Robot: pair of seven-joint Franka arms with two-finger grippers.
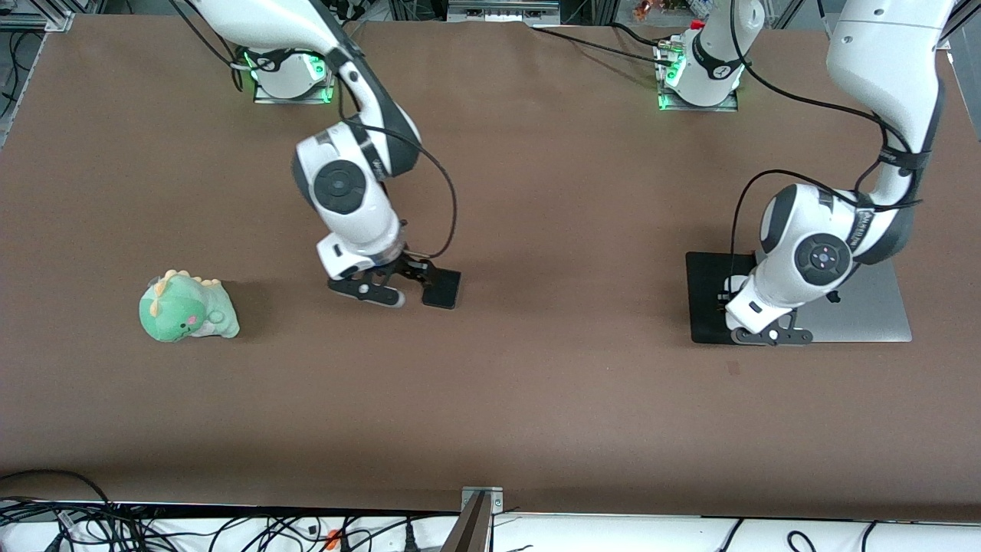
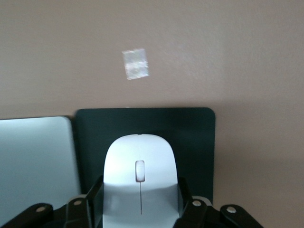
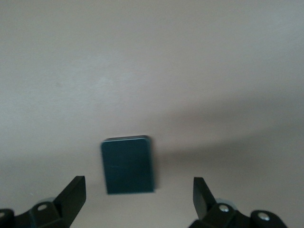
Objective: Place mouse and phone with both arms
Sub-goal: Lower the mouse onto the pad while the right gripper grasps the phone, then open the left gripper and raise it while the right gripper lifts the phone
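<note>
Brown table (image 1: 536,399): fills most of the frame.
Green plush dinosaur (image 1: 188,308): mid-left of the frame, cream spikes, pink cheek, lying on the table.
Black mouse pad (image 1: 709,299): right of centre, flat on the table.
Silver laptop (image 1: 874,307): closed, immediately beside the pad, toward the right edge.
Patch of clear tape (image 2: 135,63): on the table.
Black cables (image 1: 115,525): tangled along the bottom left edge.

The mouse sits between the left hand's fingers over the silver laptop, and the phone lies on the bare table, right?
Not quite. The left wrist view shows the mouse between the left hand's fingers over the black mouse pad, beside the laptop. The phone does lie on the bare table.
</note>
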